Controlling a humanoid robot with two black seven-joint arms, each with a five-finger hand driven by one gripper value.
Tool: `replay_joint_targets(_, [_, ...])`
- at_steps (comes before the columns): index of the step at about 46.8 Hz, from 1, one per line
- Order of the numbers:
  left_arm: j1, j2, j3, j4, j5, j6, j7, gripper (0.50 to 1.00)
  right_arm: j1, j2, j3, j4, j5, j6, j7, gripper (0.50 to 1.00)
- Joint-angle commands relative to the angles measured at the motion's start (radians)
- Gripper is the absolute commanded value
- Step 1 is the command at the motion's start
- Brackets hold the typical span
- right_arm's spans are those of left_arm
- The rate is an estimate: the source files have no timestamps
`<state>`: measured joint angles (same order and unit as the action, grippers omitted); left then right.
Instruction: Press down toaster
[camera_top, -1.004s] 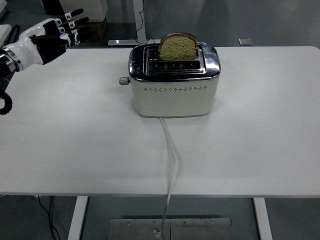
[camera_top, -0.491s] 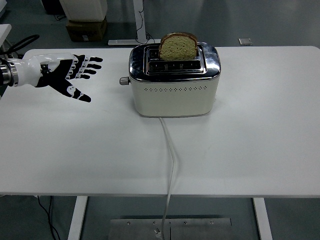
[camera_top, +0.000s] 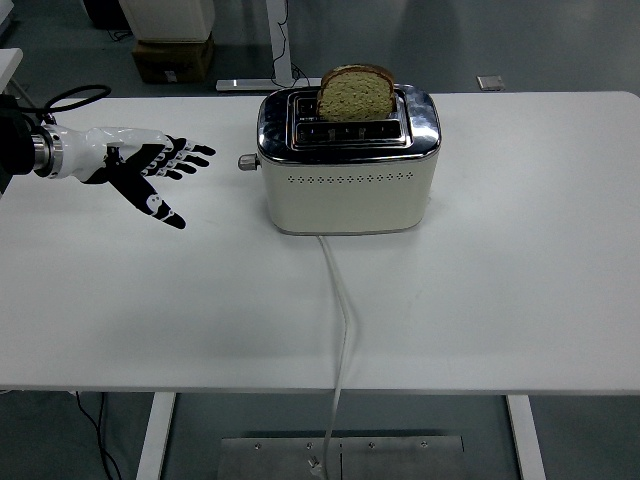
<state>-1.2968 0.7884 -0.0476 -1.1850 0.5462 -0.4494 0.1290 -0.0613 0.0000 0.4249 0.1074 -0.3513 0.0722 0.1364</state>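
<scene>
A cream toaster (camera_top: 348, 185) with a chrome top stands at the table's middle back. A slice of bread (camera_top: 355, 93) sticks up from its rear slot. Its lever knob (camera_top: 246, 162) juts out of the left end, high up. My left hand (camera_top: 150, 172) is open, fingers spread and pointing right, low over the table a short way left of the knob and apart from it. The right arm is out of view.
A white power cord (camera_top: 343, 320) runs from the toaster's front down over the table's near edge (camera_top: 300, 388). Cardboard boxes (camera_top: 170, 52) and a table frame stand on the floor behind.
My left hand has come down from the upper left, stayed open, and moved right toward the toaster's knob. The toaster and bread have not moved.
</scene>
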Motion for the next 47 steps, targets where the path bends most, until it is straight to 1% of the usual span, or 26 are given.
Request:
replay_joint_targets(1, [-0.018, -0.034, 0.011, 0.033, 0.0, 0.0, 0.0, 1.0, 0.0, 0.0, 0.002, 0.0, 0.0, 0.0, 0.0, 1.0])
replay_joint_targets(5, [-0.029, -0.054, 0.031, 0.048, 0.0, 0.0, 0.0, 1.0, 0.0, 0.0, 0.002, 0.0, 0.0, 0.0, 0.0, 1.0])
replay_joint_targets(17, [-0.039, -0.075, 0.075, 0.061, 0.0, 0.0, 0.0, 1.0, 0.0, 0.0, 0.0, 0.0, 0.0, 0.0, 0.0, 1.0])
replay_joint_targets(32, [-0.05, -0.077, 0.077, 0.084, 0.0, 0.0, 0.0, 1.0, 0.0, 0.0, 0.002, 0.0, 0.0, 0.0, 0.0, 1.0])
replay_joint_targets(41, [-0.044, -0.118, 0.078, 0.11, 0.0, 0.0, 0.0, 1.0, 0.0, 0.0, 0.002, 0.0, 0.002, 0.0, 0.0, 1.0])
replay_joint_targets(47, [-0.042, -0.12, 0.078, 0.119, 0.0, 0.0, 0.0, 1.0, 0.0, 0.0, 0.002, 0.0, 0.0, 0.0, 0.0, 1.0])
